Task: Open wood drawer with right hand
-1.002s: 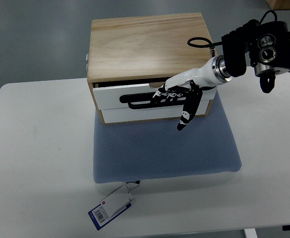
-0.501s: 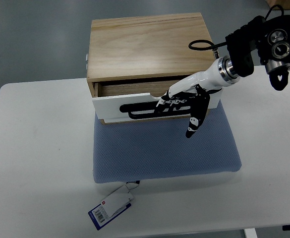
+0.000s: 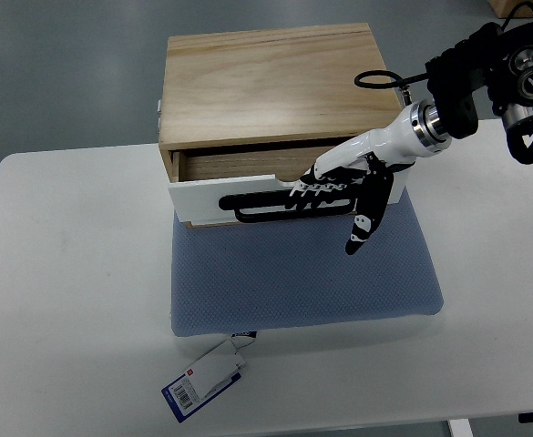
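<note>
Our right robot hand (image 3: 339, 193) has its fingers (image 3: 313, 188) hooked over the black handle (image 3: 275, 204) on the white drawer front (image 3: 202, 195), curled around the bar, while one dark finger (image 3: 361, 228) hangs loose below, pointing down toward the mat. The grip looks shallow to us: the fingertips rest on the handle's middle and just right of it.

We see the drawer (image 3: 213, 165) part-way out of the wooden box (image 3: 266, 82), with a strip of its bare wood inside showing between the box's top edge and the white front. The box sits at the far edge of a blue mat (image 3: 302, 282), and the mat lies on the white tabletop (image 3: 66, 300). A tag with a barcode (image 3: 202, 381) trails from the mat's near edge.

We judge the main risk to be the off-centre pull: force just right of the middle could twist the drawer in its slot and jam it. If it binds, the light box could slide forward across the mat instead of the drawer opening, since nothing braces it. The shallow hook could also slip off the bar. Pulled too far, the drawer might come clear of the box and tip onto the mat. The left arm is out of view.
</note>
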Controlling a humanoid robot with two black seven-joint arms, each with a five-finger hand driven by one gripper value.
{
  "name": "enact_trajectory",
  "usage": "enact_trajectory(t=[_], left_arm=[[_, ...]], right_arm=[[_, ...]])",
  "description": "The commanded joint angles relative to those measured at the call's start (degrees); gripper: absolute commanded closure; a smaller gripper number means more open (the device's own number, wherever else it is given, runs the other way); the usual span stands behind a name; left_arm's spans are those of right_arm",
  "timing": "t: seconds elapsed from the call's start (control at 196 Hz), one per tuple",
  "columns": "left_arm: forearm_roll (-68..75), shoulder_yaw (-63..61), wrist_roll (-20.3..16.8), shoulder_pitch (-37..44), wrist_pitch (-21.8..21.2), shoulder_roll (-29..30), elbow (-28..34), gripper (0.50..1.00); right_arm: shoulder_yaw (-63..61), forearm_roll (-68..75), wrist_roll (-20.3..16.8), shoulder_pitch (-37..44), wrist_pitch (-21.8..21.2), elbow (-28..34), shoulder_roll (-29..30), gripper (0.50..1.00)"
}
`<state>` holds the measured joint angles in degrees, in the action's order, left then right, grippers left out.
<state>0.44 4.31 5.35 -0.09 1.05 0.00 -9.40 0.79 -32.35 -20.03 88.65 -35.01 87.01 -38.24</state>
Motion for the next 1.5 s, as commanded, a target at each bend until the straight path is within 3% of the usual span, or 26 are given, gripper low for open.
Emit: enact_trajectory(t=[0.0, 0.854, 1.334, 1.493], left_arm=[[0.0, 0.0, 0.01, 0.0, 0.0, 0.0, 0.0, 0.5], [0.0, 0.0, 0.01, 0.0, 0.0, 0.0, 0.0, 0.5], [0.0, 0.0, 0.01, 0.0, 0.0, 0.0, 0.0, 0.5], [0.0, 0.0, -0.08, 0.0, 0.0, 0.0, 0.0, 0.5]], right_arm=[[0.0, 0.1, -0.01, 0.03, 0.01, 0.09, -0.16, 0.581], [0.0, 0.19, 0.26, 0.12, 0.01, 2.81, -2.54, 0.581], [-0.88, 4.23, 0.35, 6.0, 0.01, 2.72, -6.14, 0.581], [-1.93, 12.4, 0.35, 9.87, 0.01, 2.2, -9.48, 0.581]])
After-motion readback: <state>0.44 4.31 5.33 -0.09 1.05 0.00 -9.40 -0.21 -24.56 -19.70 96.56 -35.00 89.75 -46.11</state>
